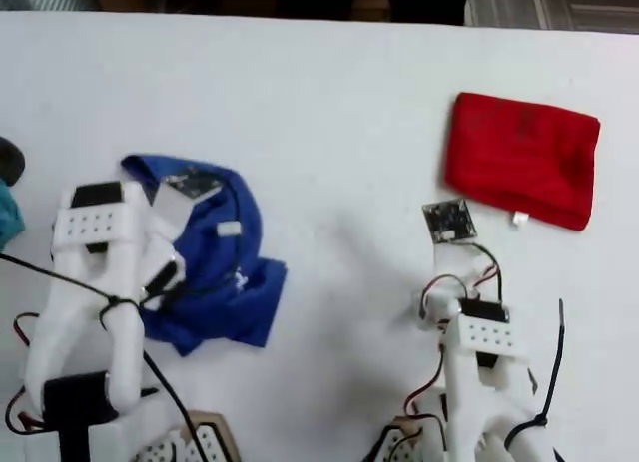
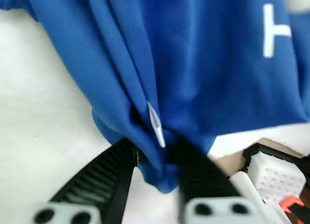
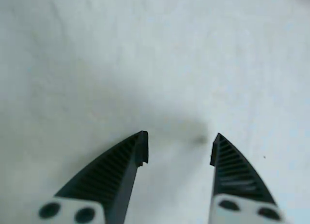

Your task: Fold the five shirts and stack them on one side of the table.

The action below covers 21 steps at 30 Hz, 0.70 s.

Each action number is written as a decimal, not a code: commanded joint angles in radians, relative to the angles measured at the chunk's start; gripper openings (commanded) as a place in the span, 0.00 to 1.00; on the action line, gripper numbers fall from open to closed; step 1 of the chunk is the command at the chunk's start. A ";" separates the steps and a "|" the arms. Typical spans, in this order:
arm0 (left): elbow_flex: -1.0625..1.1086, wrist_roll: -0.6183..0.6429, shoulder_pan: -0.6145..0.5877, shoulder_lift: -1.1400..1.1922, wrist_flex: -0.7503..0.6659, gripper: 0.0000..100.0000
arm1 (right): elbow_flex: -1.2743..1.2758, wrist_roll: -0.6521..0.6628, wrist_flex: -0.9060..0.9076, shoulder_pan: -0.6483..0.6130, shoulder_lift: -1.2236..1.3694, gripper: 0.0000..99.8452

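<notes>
Blue fabric fills the bite of the left gripper [image 2: 156, 158]. Its black ribbed jaws stand narrow, clamped on a bunched fold of the blue shirt [image 2: 193, 64], with a small pale tag [image 2: 156, 125] just above the pinch. In the high view that shirt [image 1: 215, 272] lies crumpled on the white table [image 1: 319, 93], beside and partly under the left arm, not yet flattened or squared.

The right gripper [image 3: 179, 146] has its jaws spread apart with nothing between them, hanging over bare tabletop. Well apart from the blue shirt, on the right arm's side, a red shirt [image 1: 521, 161] lies as a tidy folded rectangle. A sliver of teal cloth [image 1: 8, 215] shows at the table's left edge; whether it is another shirt I cannot tell.

I judge that one shirt is folded and placed, and that the blue one is the step in hand, at the stage of being spread out. The next move calls for laying it flat before any fold, likely with the free right gripper taking an opposite edge. Pulling from one bunched point risks more wrinkling.
</notes>
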 commanded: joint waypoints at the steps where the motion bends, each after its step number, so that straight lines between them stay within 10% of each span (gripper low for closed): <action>1: -0.015 -0.012 -0.018 -0.043 -0.012 0.02 | -0.005 -0.006 -0.013 0.010 -0.028 0.21; 11: -0.429 -0.129 -0.459 -0.037 0.112 0.03 | -0.540 -0.025 0.346 -0.170 0.176 0.28; 21: -0.479 -0.195 -0.683 -0.035 0.005 0.03 | -1.366 -0.143 0.562 -0.630 0.705 0.31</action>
